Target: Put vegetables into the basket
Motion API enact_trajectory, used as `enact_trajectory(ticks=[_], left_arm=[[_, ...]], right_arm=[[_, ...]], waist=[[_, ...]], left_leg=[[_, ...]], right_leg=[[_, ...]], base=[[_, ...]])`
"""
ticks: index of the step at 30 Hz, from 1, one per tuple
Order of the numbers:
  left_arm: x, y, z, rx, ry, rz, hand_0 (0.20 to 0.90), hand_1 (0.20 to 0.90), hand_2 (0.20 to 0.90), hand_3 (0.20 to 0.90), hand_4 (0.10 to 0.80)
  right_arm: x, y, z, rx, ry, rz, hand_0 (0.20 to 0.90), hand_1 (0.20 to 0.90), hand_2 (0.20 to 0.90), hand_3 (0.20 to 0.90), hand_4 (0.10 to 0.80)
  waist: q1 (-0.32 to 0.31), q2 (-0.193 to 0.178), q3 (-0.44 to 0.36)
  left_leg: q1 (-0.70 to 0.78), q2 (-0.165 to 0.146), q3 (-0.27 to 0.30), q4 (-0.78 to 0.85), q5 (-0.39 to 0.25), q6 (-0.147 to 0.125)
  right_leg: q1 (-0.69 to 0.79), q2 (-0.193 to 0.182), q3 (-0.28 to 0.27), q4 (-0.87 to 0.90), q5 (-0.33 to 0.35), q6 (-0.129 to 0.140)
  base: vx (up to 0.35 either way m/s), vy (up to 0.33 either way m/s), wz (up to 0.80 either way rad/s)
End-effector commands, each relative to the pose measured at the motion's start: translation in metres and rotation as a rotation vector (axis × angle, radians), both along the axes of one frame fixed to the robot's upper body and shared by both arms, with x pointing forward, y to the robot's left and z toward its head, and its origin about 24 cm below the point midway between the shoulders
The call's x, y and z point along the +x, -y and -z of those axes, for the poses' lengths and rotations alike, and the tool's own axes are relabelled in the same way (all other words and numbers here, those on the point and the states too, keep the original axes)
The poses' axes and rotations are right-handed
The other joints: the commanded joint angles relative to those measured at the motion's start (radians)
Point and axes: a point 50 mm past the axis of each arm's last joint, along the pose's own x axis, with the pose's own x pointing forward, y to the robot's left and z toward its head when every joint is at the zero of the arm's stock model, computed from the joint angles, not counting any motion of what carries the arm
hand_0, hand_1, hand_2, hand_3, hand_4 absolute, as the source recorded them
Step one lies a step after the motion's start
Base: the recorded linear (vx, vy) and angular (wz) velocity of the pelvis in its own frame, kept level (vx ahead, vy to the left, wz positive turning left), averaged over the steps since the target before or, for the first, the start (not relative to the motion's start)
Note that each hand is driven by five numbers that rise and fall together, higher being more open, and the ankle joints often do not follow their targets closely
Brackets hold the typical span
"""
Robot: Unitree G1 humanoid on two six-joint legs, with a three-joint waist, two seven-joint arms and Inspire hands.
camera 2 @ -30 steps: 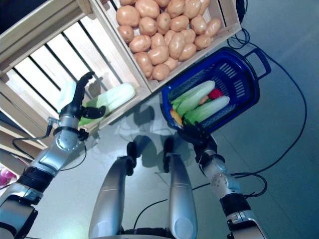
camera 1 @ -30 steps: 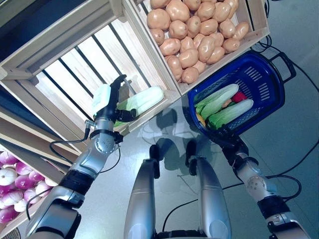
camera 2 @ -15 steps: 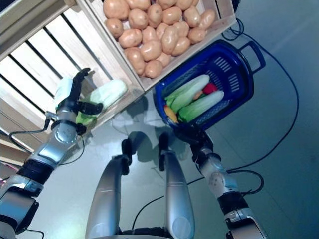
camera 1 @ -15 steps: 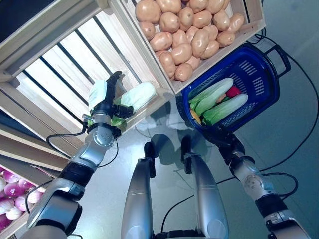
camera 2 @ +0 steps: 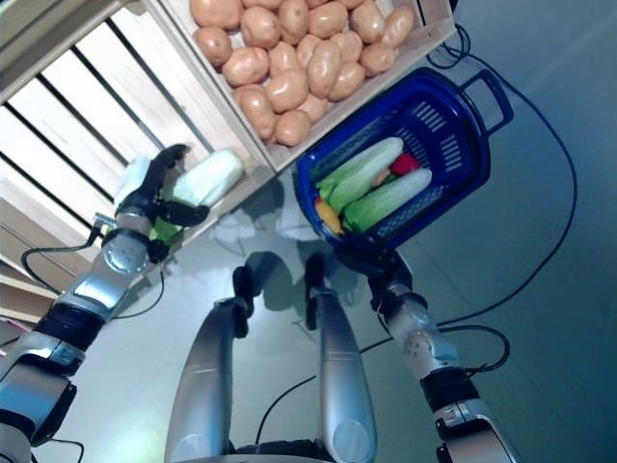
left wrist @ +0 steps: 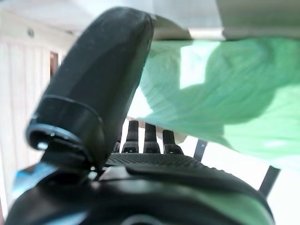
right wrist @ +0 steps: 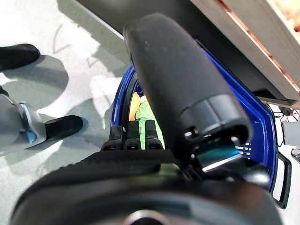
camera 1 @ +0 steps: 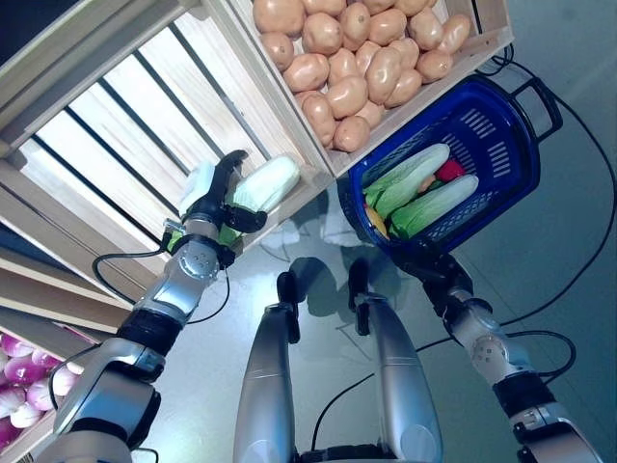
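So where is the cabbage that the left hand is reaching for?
In the left eye view the cabbage lies at the front corner of the slatted wooden crate, left of the potatoes. The left hand has its fingers around the leafy end.

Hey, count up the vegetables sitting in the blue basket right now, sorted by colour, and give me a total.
Pale green cabbages: 2
Red vegetable: 1
Orange-yellow vegetables: 2
Total: 5 visible in the blue basket; anything beneath them is hidden.
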Motion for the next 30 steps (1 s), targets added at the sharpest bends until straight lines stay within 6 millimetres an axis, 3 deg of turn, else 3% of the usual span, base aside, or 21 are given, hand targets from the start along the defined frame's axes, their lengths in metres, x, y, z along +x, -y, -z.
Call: enact_trajectory(ticks=[1, 6, 8, 15, 24, 30], left_arm=[[0.011, 0.017, -0.027, -0.095, 0.031, 0.131, 0.900, 0.900, 0.900, 0.900, 0.800], [0.010, 0.016, -0.034, -0.079, 0.101, 0.097, 0.900, 0.900, 0.900, 0.900, 0.800], [0.007, 0.012, -0.041, 0.024, 0.172, 0.052, 0.900, 0.900, 0.900, 0.900, 0.800], [-0.004, 0.026, -0.053, 0.059, 0.233, 0.116, 0.900, 0.900, 0.900, 0.900, 0.800], [0.002, 0.039, -0.043, 0.035, 0.116, 0.177, 0.900, 0.900, 0.900, 0.900, 0.800], [0.010, 0.049, -0.023, 0.031, -0.068, 0.231, 0.900, 0.900, 0.900, 0.900, 0.800]], right_arm=[[0.007, 0.004, -0.033, -0.056, 0.156, -0.014, 0.900, 0.900, 0.900, 0.900, 0.800], [0.007, 0.006, -0.034, -0.060, 0.162, -0.010, 0.900, 0.900, 0.900, 0.900, 0.800], [0.005, 0.007, -0.032, -0.057, 0.162, -0.002, 0.900, 0.900, 0.900, 0.900, 0.800], [-0.001, 0.005, -0.032, -0.043, 0.178, 0.013, 0.900, 0.900, 0.900, 0.900, 0.800], [0.003, 0.004, -0.036, -0.042, 0.179, 0.017, 0.900, 0.900, 0.900, 0.900, 0.800], [0.007, 0.002, -0.037, -0.046, 0.174, -0.003, 0.900, 0.900, 0.900, 0.900, 0.800]], waist=[[-0.007, 0.011, -0.004], [-0.006, 0.013, -0.004], [-0.003, 0.014, -0.004], [0.010, 0.016, -0.004], [0.008, 0.013, -0.004], [-0.004, 0.007, -0.004]], left_leg=[[0.034, -0.023, 0.053, -0.097, 0.045, 0.004], [0.028, -0.022, 0.051, -0.091, 0.042, 0.004], [0.028, -0.021, 0.049, -0.094, 0.042, 0.004], [0.026, -0.030, 0.036, -0.120, 0.050, 0.002], [0.023, -0.030, 0.033, -0.123, 0.055, -0.002], [0.021, -0.024, 0.039, -0.118, 0.056, -0.001]], right_leg=[[0.044, 0.015, -0.029, -0.018, 0.042, -0.004], [0.037, 0.013, -0.029, -0.010, 0.040, -0.004], [0.038, 0.011, -0.030, -0.014, 0.038, -0.005], [0.043, 0.013, -0.038, -0.042, 0.039, -0.008], [0.044, 0.011, -0.046, -0.045, 0.040, -0.007], [0.041, 0.012, -0.043, -0.042, 0.044, -0.005]], base=[[0.000, 0.000, 0.00], [0.000, 0.000, 0.00], [0.000, 0.000, 0.00], [-0.009, -0.039, 0.04], [-0.002, -0.010, 0.01], [0.000, 0.000, 0.00]])
